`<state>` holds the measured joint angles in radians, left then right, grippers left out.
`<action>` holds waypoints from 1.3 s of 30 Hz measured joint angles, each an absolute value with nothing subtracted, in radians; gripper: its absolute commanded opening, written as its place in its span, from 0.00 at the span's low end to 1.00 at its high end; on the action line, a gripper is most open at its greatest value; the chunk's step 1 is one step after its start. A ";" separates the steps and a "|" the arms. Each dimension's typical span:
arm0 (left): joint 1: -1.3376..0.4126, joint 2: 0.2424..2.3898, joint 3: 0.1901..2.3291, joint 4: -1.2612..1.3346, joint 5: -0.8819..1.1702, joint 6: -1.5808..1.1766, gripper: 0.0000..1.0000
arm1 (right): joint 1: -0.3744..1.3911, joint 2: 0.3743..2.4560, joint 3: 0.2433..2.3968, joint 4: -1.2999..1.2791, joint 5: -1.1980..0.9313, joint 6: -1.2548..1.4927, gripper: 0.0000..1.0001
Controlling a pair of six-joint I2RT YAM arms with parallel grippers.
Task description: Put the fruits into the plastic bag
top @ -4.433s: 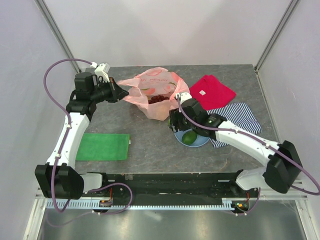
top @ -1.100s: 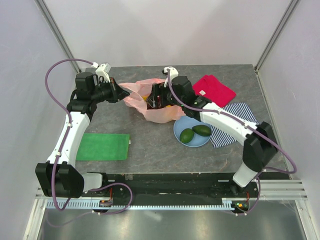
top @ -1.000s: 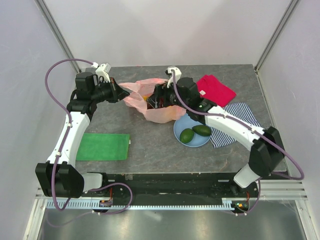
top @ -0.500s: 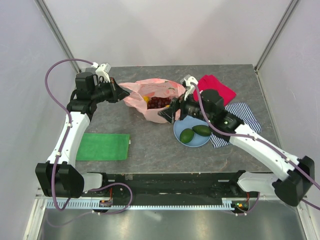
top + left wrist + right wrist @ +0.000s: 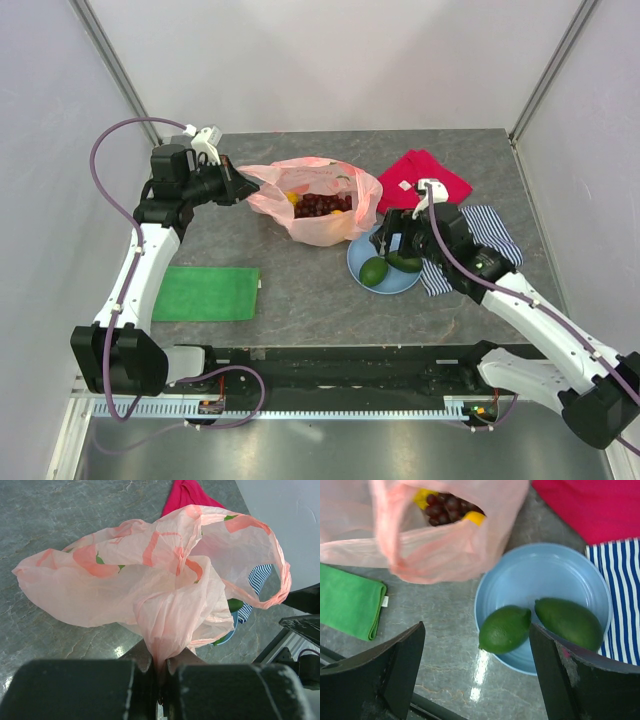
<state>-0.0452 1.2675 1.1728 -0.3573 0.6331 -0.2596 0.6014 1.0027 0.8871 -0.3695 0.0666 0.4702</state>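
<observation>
My right gripper (image 5: 477,672) has left the plastic bag (image 5: 320,225), jaws apart; left gripper (image 5: 160,680) clamps it. One lime (image 5: 505,628), one avocado (image 5: 570,622) on one plate (image 5: 535,575).

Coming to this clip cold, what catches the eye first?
The pink plastic bag in the middle of the table, one edge pinched by the left gripper, with dark grapes showing inside. Right of it, a lime and an avocado lie on a blue plate, the open right gripper above them.

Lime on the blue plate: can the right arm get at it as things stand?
Probably yes. The right pincer hangs open above the plate, and the lime lies uncovered below it. The bag stops short of the lime; the avocado close beside it could crowd one finger.
</observation>
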 measured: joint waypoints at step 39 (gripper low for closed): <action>-0.045 1.267 1.173 -0.357 0.638 -0.260 0.02 | 0.628 1.361 0.708 -0.232 0.216 1.045 0.87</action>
